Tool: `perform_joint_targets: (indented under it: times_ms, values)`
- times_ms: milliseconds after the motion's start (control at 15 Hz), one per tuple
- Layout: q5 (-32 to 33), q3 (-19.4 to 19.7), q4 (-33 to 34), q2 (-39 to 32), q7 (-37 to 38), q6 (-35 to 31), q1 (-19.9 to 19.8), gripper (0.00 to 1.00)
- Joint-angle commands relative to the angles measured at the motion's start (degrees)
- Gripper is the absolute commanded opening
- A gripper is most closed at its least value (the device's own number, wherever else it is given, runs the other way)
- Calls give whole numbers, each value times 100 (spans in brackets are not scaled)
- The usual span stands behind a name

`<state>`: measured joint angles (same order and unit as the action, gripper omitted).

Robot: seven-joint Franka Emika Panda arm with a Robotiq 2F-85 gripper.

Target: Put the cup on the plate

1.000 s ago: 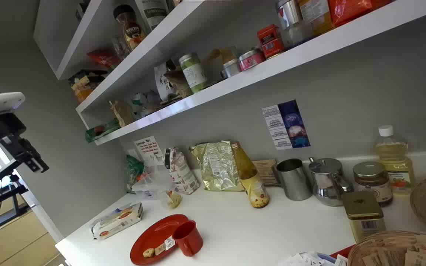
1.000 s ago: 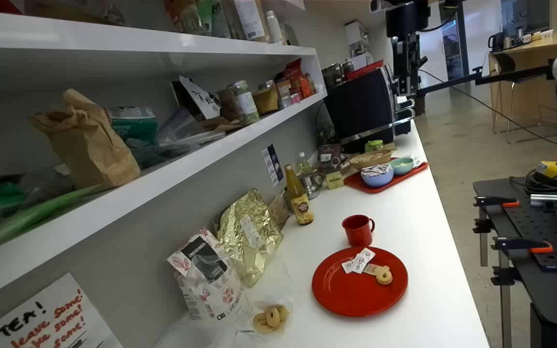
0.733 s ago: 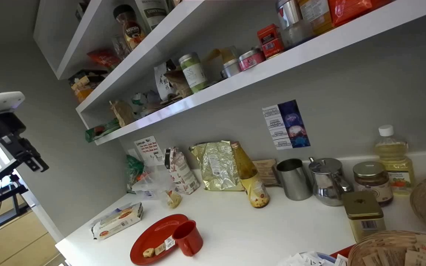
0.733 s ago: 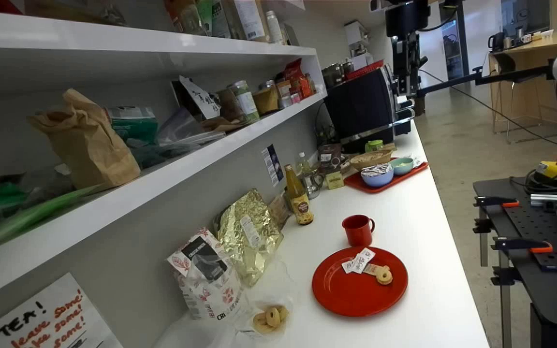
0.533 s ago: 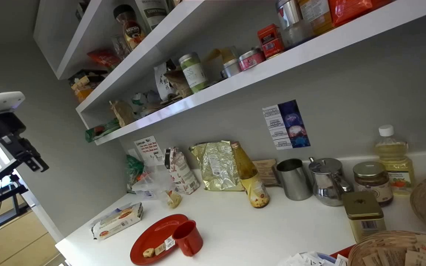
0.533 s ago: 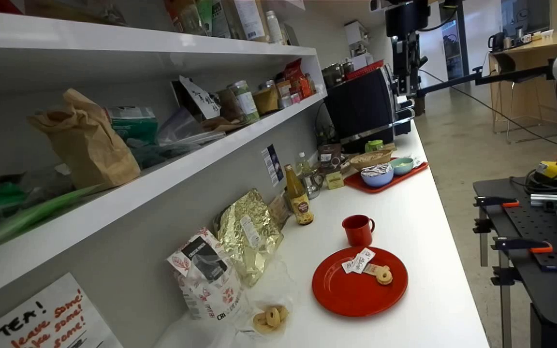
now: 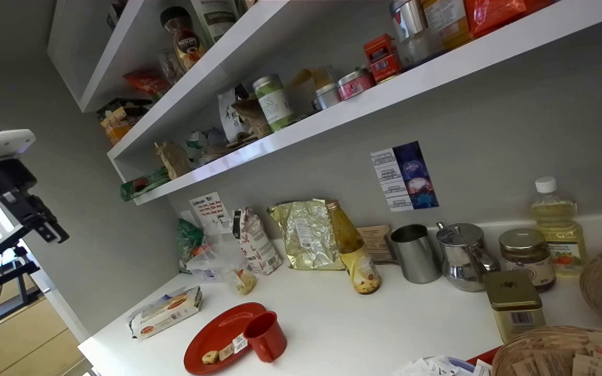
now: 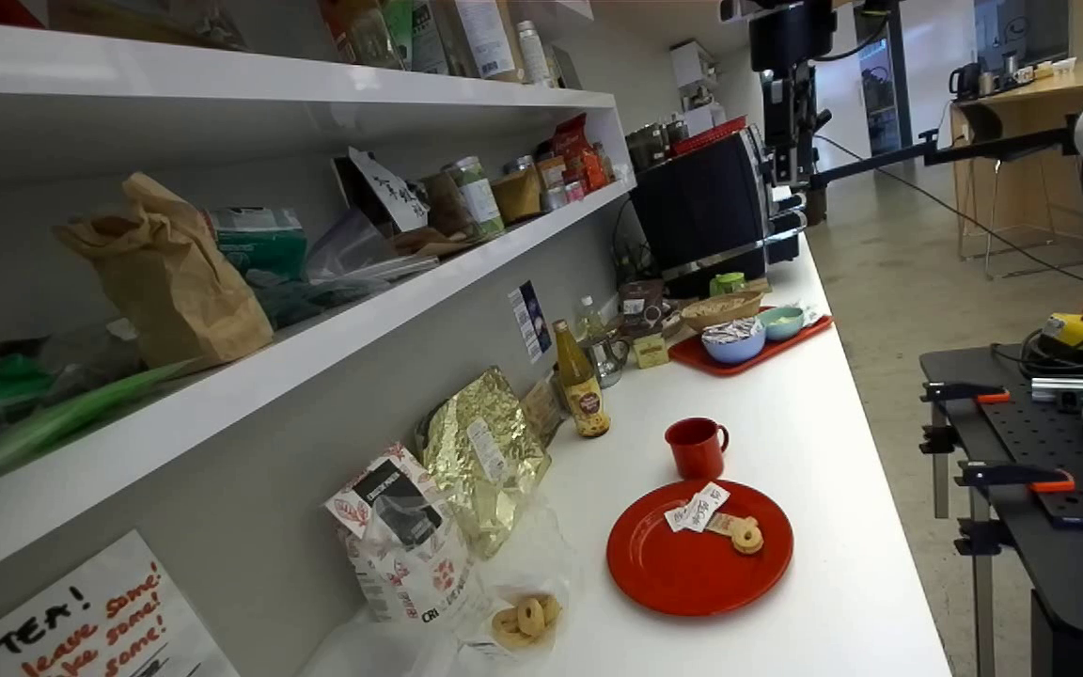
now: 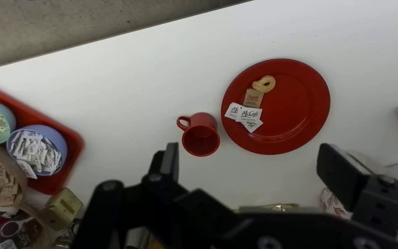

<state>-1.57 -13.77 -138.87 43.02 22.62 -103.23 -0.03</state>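
Observation:
The small red cup [image 7: 265, 338] [image 8: 696, 449] [image 9: 200, 139] stands upright on the white counter beside the plate, with its handle turned away from the plate in the wrist view. A narrow gap shows between cup and plate in the wrist view. The red plate [image 7: 208, 334] [image 8: 682, 583] [image 9: 294, 110] lies flat and bears a pale ring-shaped biscuit [image 9: 265, 84], a brown packet [image 9: 253, 98] and white packets [image 9: 249, 114]. My gripper [image 9: 248, 154] is open and empty, high above the counter; it also shows in both exterior views [image 7: 53, 235] [image 8: 791, 177].
A shelf [image 7: 301, 136] [image 8: 391, 301] with goods runs along the wall. Along the wall stand a bottle [image 7: 354, 250], a gold foil bag [image 8: 485, 461], a metal jug [image 7: 416, 254] and a teapot [image 7: 463, 256]. A red tray [image 9: 76, 138] holds bowls. The counter's edge [image 9: 116, 35] borders the floor.

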Motion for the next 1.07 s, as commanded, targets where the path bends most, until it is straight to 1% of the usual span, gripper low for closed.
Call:
perform_joint_targets:
  times_ms: [0, 200, 400, 667, 1000]
  values:
    - [27, 32, 9, -11, 23, 7, 43, 100]
    - [65, 198, 247, -268, -52, -167, -87, 100]
    - [71, 485, 494, -690, -181, -570, -254, 100]
    - [21, 1010, 856, -1665, -648, -1239, -405, 100]
    - [-8, 1483, 1452, -3126, -1071, -1549, -486, 100]
